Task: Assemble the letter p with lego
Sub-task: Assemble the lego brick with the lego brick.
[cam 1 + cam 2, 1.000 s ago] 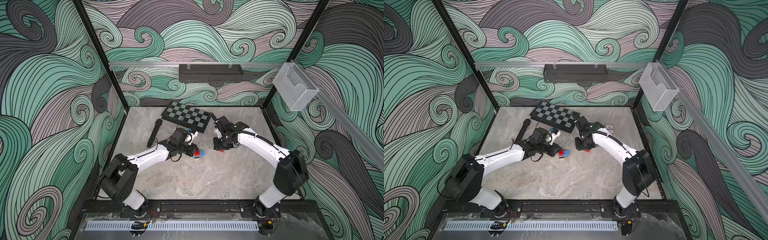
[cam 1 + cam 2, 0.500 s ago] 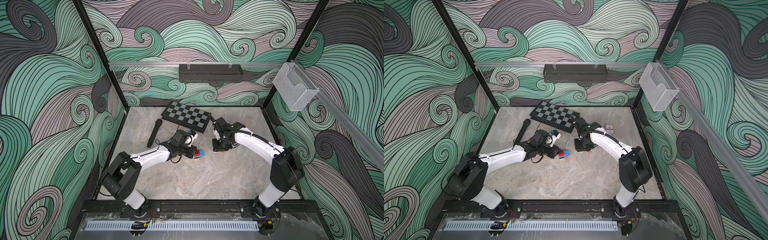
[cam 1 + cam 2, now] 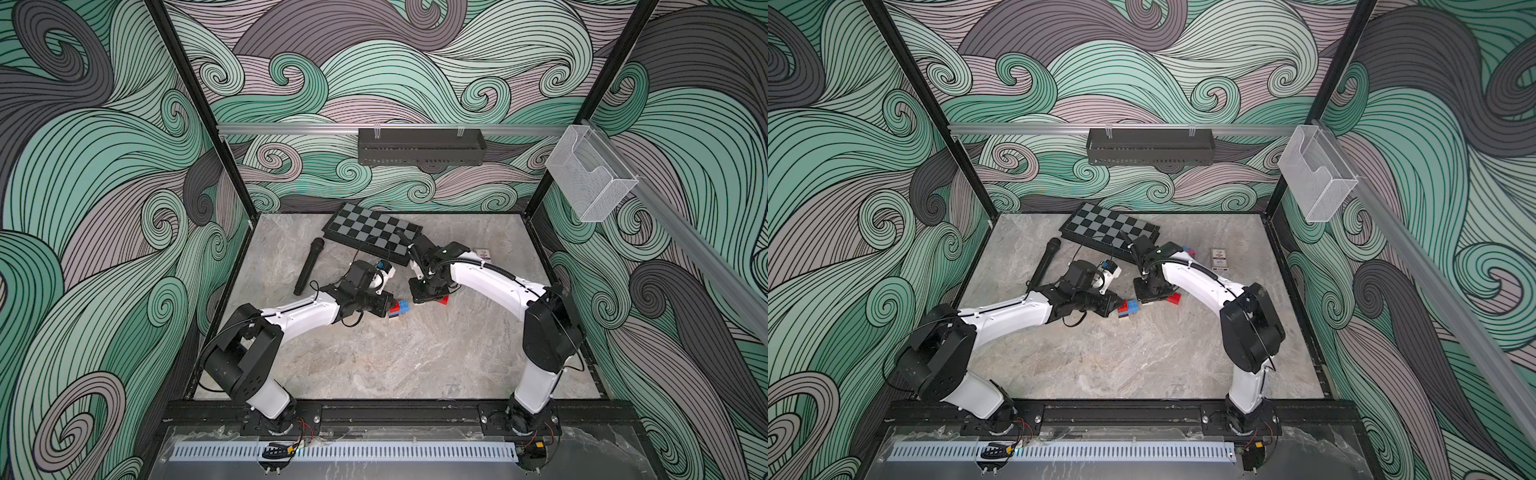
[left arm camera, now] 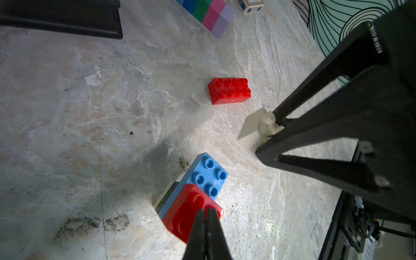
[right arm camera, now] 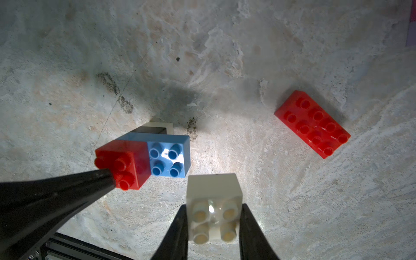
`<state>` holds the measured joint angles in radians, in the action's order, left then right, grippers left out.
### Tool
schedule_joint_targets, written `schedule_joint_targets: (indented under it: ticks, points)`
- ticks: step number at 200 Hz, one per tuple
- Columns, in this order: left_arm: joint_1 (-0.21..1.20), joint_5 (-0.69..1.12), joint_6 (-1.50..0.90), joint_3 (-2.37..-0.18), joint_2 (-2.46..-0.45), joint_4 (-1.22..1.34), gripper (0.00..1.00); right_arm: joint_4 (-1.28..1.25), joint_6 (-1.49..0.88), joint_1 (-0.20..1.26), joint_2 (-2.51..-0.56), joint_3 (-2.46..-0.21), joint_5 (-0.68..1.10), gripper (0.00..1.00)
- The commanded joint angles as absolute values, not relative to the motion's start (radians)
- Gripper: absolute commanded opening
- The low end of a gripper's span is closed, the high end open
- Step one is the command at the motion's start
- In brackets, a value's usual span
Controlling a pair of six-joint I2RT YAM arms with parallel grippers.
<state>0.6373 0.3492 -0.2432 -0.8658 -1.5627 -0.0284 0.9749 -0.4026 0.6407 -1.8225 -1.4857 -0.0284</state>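
A small lego stack [image 3: 400, 308] stands mid-table: a red square brick [image 5: 128, 162] on one end of a blue oblong brick [image 5: 168, 157], with black and cream layers beneath. My left gripper [image 4: 206, 210] is shut with nothing between its fingers, and its tips rest on the red square brick [image 4: 186, 211]. My right gripper [image 5: 213, 216] is shut on a cream square brick [image 5: 213, 195], held studs-up just beside the blue brick [image 4: 209, 174]. A loose red oblong brick [image 5: 313, 123] lies on the table beyond the right gripper [image 3: 424, 297].
A checkered board [image 3: 1104, 224] lies at the back, with a black microphone [image 3: 1044, 262] to its left. A row of joined blue, green, pink and lilac bricks [image 4: 209, 11] lies near a small card box [image 3: 1219, 259] at the back right.
My right gripper has carried the cream brick a little to the left, closer to the stack. My left gripper stays on the red square brick.
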Motion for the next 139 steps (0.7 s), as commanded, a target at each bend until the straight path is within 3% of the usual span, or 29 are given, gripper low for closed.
schedule_joint_targets:
  ticks: [1, 139]
  points:
    - [0.643, 0.326, -0.229, -0.842, -1.591, -0.086, 0.00, 1.023, -0.411, 0.655, -1.848, -1.537, -0.075, 0.17]
    - [0.643, 0.321, -0.257, -0.811, -1.607, -0.073, 0.00, 1.047, -0.476, 0.726, -1.957, -1.621, -0.124, 0.17]
